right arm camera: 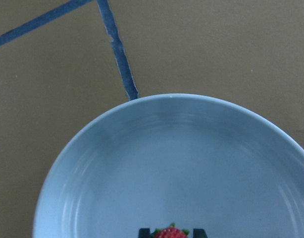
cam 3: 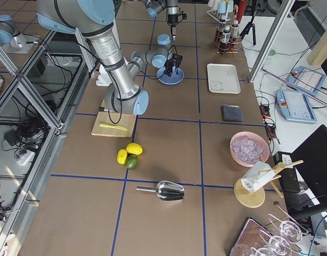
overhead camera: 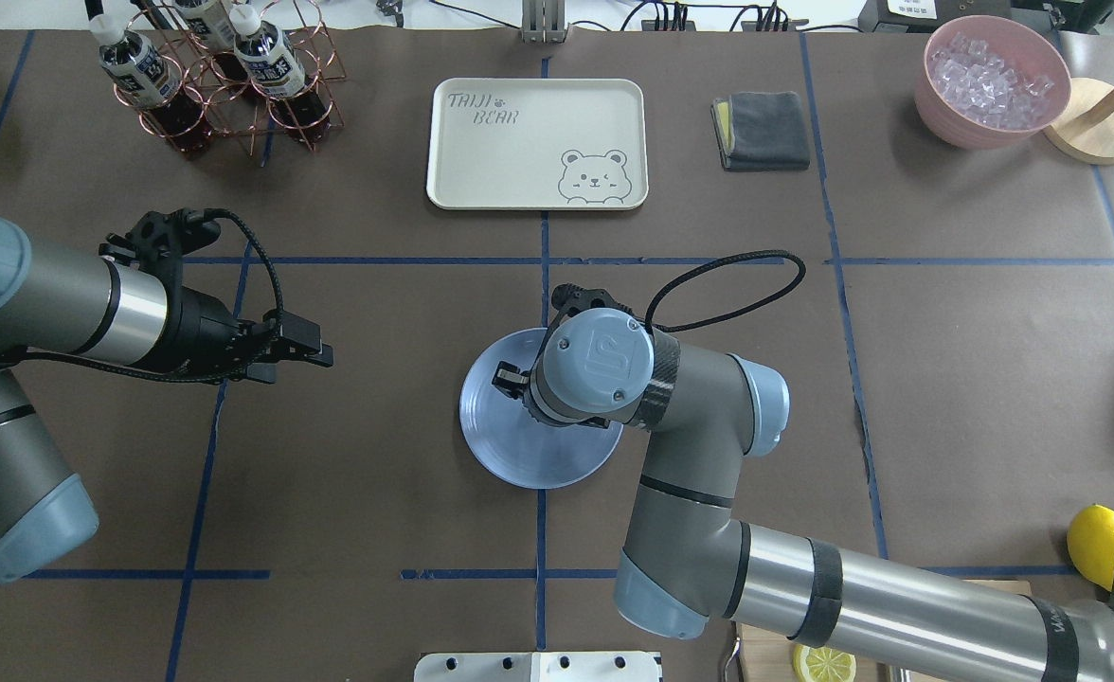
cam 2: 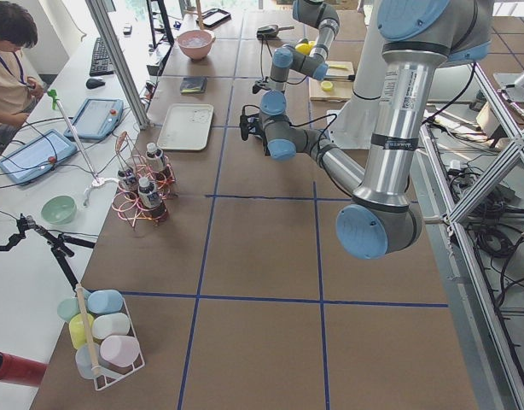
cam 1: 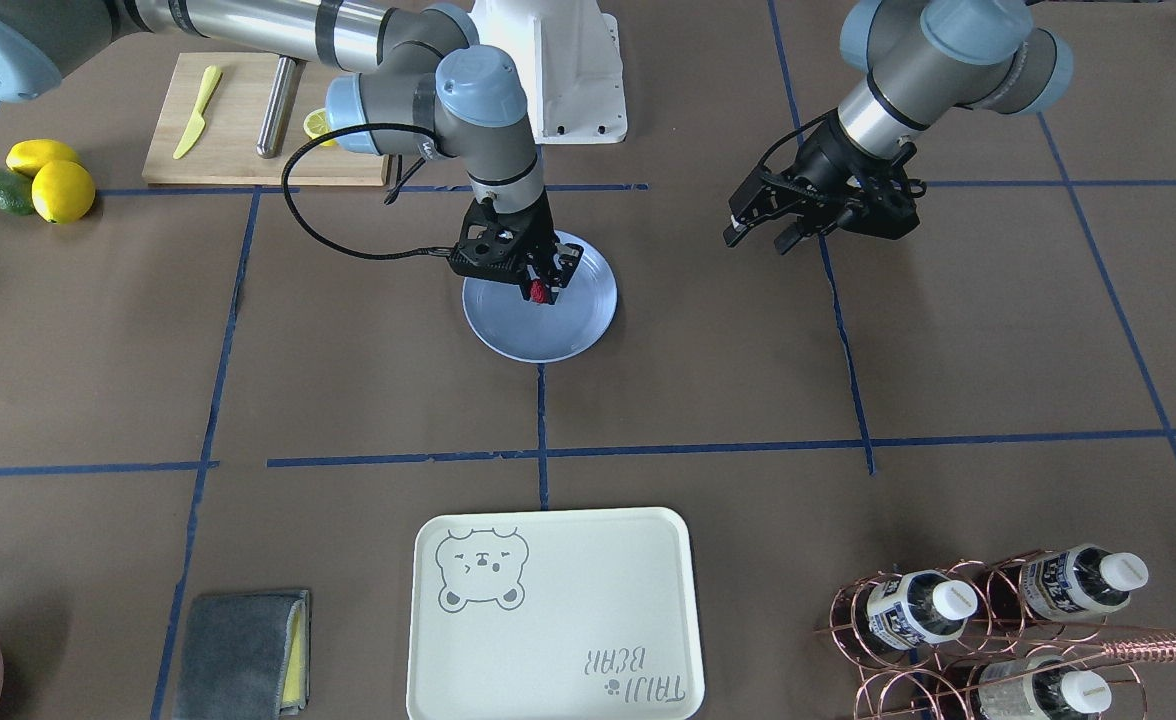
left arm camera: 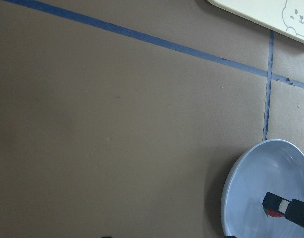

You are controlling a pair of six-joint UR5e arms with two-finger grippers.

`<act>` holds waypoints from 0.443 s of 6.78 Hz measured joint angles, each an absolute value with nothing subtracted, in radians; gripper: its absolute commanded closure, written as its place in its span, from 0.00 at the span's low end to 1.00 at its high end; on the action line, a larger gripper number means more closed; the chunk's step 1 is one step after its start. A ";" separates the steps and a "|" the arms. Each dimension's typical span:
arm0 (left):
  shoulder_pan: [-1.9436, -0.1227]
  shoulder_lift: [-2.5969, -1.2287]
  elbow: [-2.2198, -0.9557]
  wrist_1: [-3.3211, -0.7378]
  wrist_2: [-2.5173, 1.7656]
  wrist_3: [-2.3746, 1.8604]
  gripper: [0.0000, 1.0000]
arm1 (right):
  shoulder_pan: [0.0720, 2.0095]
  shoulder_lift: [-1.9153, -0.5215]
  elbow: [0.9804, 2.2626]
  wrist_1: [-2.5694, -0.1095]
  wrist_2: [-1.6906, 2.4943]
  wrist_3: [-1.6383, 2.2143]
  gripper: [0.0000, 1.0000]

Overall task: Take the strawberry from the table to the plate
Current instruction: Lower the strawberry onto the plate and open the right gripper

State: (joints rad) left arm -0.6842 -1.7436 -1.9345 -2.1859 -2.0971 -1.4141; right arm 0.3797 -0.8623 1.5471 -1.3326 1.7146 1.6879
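The light-blue plate (cam 1: 548, 335) lies on the brown table (cam 1: 368, 380) near its middle. My right gripper (cam 1: 542, 294) points down over the plate's robot-side half, shut on the small red strawberry (right arm camera: 170, 233), which sits between the two dark fingertips (right arm camera: 144, 232) low above the plate (right arm camera: 167, 158). The left wrist view shows the strawberry (left arm camera: 274, 213) over the plate (left arm camera: 251, 198) too. My left gripper (cam 1: 760, 238) hovers open and empty above the bare table, well to the side of the plate. In the overhead view the right wrist hides the strawberry.
A cream bear tray (cam 1: 548, 610) lies on the operators' side of the plate. Two lemons (cam 1: 63, 190) and an avocado (cam 1: 3, 190) sit near a cutting board (cam 1: 248, 130). A copper bottle rack (cam 1: 988, 620), a grey cloth (cam 1: 238, 655) and a pink ice bowl (overhead camera: 993, 85) stand along the table's edge.
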 measured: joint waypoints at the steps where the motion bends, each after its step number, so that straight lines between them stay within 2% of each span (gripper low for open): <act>1: -0.683 -1.744 -1.932 -2.186 -2.097 -1.414 0.19 | 0.379 -0.862 1.545 -1.337 1.712 1.688 0.53; 2: -0.682 -1.745 -1.930 -2.186 -2.097 -1.414 0.19 | 0.379 -0.862 1.543 -1.340 1.709 1.688 0.01; 3: -0.682 -1.745 -1.929 -2.186 -2.097 -1.414 0.19 | 0.378 -0.861 1.542 -1.342 1.702 1.687 0.00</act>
State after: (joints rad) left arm -0.6821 -1.7448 -1.9291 -2.1859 -2.0970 -1.4143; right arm 0.3783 -0.8610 1.5423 -1.3421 1.7021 1.6875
